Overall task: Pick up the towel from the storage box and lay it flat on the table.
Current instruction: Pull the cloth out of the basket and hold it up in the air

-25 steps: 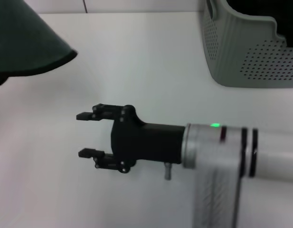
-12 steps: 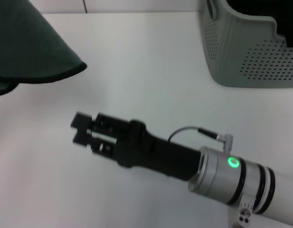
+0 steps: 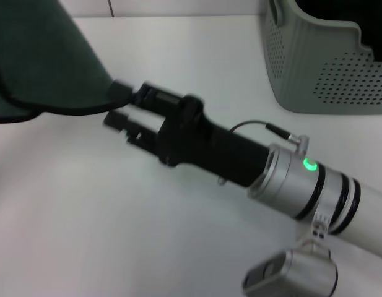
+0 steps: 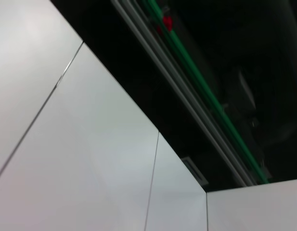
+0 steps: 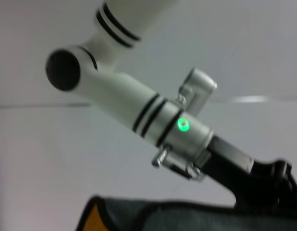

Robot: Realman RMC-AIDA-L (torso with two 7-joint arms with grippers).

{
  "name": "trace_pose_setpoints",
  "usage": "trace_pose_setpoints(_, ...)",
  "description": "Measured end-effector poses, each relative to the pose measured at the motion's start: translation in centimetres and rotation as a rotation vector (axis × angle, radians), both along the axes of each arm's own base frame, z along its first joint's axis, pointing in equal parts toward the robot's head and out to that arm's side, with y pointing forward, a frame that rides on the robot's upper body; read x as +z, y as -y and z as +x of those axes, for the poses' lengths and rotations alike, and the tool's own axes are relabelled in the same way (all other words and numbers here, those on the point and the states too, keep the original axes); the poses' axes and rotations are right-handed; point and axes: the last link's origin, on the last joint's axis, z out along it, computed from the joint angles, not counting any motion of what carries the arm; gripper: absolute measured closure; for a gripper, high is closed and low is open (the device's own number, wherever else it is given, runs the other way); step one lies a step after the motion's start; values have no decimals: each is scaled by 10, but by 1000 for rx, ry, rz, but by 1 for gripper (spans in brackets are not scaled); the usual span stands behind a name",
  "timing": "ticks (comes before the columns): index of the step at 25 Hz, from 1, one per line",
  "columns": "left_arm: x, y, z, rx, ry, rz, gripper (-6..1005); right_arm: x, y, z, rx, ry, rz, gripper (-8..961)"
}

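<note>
Over the last second the right claw [image 3: 119,106] has swung from mid-desk up toward ten o'clock, and its parted fingers now straddle the hanging black-stitched edge of the towel [image 3: 42,62], not visibly clamped. The towel hangs dark face out, clear of the storage box [image 3: 327,62] at one o'clock, above the desk [image 3: 191,55]. The left claw, seen only from the right wrist [image 5: 278,185], appears to hold the upper edge; its fingers I cannot tell. A second grip likely precedes spreading.
</note>
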Motion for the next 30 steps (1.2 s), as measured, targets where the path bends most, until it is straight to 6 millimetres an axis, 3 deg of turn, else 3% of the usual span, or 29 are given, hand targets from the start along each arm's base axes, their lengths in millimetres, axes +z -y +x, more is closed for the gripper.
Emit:
trace_pose_setpoints(5, -9, -9, 7, -12, 7, -31, 992, 4, -16, 0, -55, -23, -18, 462)
trace_pose_setpoints(16, -10, -15, 14, -36, 14, -34, 992, -1, -26, 2, -78, 11, -104, 461)
trace_pose_setpoints(30, -12, -22, 27, -78, 56, -52, 992, -5, -36, 5, -71, 79, -75, 458)
